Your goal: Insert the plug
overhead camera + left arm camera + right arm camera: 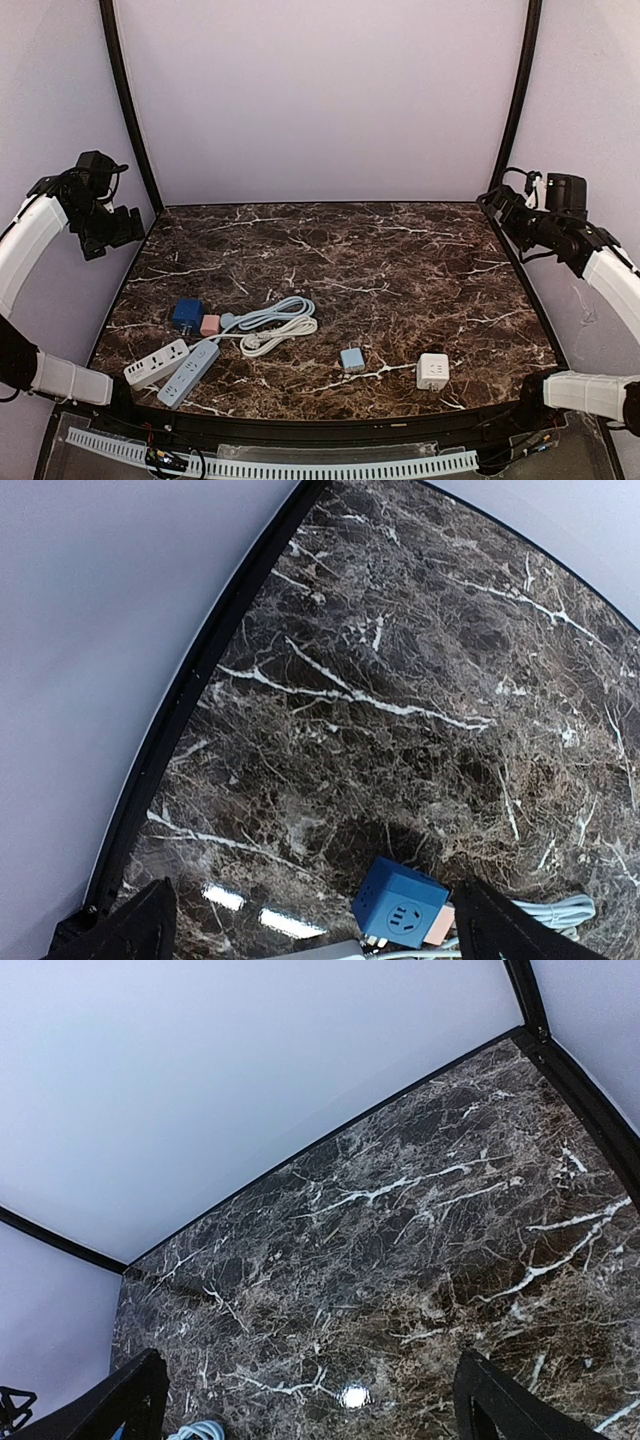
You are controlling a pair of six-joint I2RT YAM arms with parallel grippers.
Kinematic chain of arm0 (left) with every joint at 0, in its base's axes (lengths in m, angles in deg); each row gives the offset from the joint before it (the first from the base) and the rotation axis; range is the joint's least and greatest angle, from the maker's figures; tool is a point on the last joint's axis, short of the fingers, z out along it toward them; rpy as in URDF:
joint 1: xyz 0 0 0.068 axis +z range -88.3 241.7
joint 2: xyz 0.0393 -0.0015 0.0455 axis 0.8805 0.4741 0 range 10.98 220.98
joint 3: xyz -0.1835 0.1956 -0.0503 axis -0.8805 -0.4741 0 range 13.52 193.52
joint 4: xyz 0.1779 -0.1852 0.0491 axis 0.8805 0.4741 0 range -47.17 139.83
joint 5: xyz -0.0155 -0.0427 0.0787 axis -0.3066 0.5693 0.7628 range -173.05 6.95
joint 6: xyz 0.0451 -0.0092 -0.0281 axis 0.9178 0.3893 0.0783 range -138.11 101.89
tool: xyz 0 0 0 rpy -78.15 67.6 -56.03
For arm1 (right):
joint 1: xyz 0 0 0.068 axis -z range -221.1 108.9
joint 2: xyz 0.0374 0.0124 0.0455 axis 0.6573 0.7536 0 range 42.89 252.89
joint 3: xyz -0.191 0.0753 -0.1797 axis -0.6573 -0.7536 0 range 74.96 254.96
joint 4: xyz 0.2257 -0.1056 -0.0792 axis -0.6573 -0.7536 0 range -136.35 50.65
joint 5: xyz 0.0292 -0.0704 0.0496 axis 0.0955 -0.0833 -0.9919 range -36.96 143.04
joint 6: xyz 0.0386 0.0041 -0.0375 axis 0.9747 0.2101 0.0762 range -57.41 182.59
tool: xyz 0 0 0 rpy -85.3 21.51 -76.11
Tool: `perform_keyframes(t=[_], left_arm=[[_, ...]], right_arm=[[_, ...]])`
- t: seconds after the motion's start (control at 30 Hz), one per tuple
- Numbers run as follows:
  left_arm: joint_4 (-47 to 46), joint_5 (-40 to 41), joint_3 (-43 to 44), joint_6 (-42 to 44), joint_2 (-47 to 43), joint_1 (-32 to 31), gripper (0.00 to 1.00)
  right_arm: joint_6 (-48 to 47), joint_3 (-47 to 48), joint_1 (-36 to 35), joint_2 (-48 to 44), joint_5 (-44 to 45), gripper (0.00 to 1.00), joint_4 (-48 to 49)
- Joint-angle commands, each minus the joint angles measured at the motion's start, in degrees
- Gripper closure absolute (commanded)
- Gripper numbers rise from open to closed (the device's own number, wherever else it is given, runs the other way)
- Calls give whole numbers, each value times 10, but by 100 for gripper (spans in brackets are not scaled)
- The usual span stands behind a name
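My left hand (320,925) and right hand (305,1400) hang wide open; the small blue plug (352,359) looks light and rigid, so I'd pinch its flat sides

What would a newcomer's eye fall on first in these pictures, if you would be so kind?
The dark marbled table stands out, with a cluster at its near left: a white power strip, a pale blue power strip, a blue cube socket and coiled cables. A small blue adapter and a white cube socket sit apart toward the near right, while the left gripper and right gripper hang open, raised at either side.
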Motion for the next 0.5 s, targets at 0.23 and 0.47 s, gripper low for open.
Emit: perform_keyframes(t=[0.23, 0.47], left_arm=[[115, -28, 22, 36, 0, -100, 11], [100, -65, 26, 55, 11, -229, 13]], right_arm=[[17, -37, 2, -48, -29, 1, -46], [2, -41, 2, -70, -35, 1, -68]])
